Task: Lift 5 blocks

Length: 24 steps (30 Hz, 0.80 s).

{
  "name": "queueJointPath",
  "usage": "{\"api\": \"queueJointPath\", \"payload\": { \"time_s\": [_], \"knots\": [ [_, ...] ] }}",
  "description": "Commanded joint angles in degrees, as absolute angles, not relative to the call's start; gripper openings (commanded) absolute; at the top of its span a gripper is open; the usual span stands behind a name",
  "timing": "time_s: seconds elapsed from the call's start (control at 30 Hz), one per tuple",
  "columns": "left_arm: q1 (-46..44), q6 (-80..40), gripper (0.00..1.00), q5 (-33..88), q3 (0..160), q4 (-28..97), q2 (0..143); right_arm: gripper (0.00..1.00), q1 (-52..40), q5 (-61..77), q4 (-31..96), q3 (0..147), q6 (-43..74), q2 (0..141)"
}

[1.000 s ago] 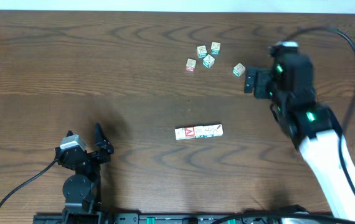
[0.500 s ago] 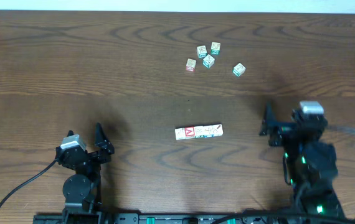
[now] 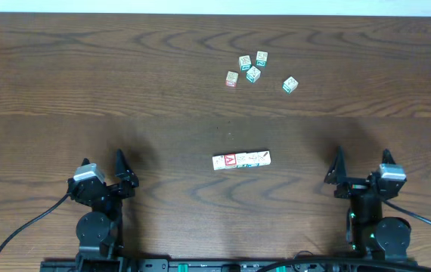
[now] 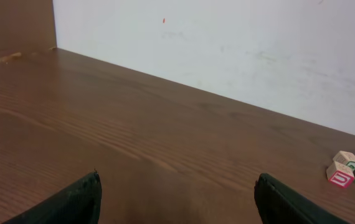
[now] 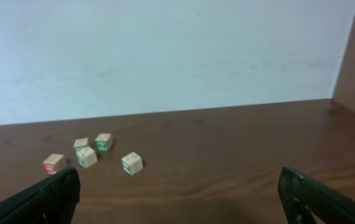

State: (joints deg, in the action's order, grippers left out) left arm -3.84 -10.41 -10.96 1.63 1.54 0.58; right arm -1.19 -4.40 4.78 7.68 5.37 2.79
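A row of several cream blocks [image 3: 241, 159] lies end to end in the middle of the table, and one of them shows a red face with a white "A". Several loose blocks [image 3: 253, 73] are scattered at the far side; the right wrist view shows them [image 5: 131, 163] ahead and to the left. My left gripper [image 3: 102, 160] stands open near the front left edge, with nothing between its fingers [image 4: 177, 186]. Open and empty as well, my right gripper [image 3: 362, 155] is at the front right [image 5: 179, 177]. Neither wrist view shows the row.
The dark wooden table [image 3: 87, 75] ends at a white wall [image 5: 165, 56] behind the loose blocks. A few of those blocks [image 4: 352, 169] appear at the right edge of the left wrist view. Cables [image 3: 19, 234] trail from both arm bases at the front.
My right arm has pulled back from beside the loose blocks at the far right to the front right of the table. The left arm and all blocks have stayed put.
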Motion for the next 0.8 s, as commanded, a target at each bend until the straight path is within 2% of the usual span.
{"api": "queueJointPath", "payload": {
  "time_s": [0.0,0.23,0.47,0.77],
  "knots": [
    [-3.55,-9.45,0.79,-11.14,0.32,3.4,0.23,0.99,0.08,-3.36,4.47,5.04,3.97,0.14],
    [-3.55,-9.45,0.79,-11.14,0.32,3.4,0.23,0.99,0.95,-3.36,3.44,0.36,3.97,0.25],
    [-3.55,-9.45,0.79,-11.14,0.32,3.4,0.23,0.99,1.26,-2.26,4.49,0.3,-1.58,0.23],
    [-3.55,-9.45,0.79,-11.14,0.32,3.4,0.23,0.99,2.5,-1.83,4.23,0.3,-1.39,0.25]
  ]
}}
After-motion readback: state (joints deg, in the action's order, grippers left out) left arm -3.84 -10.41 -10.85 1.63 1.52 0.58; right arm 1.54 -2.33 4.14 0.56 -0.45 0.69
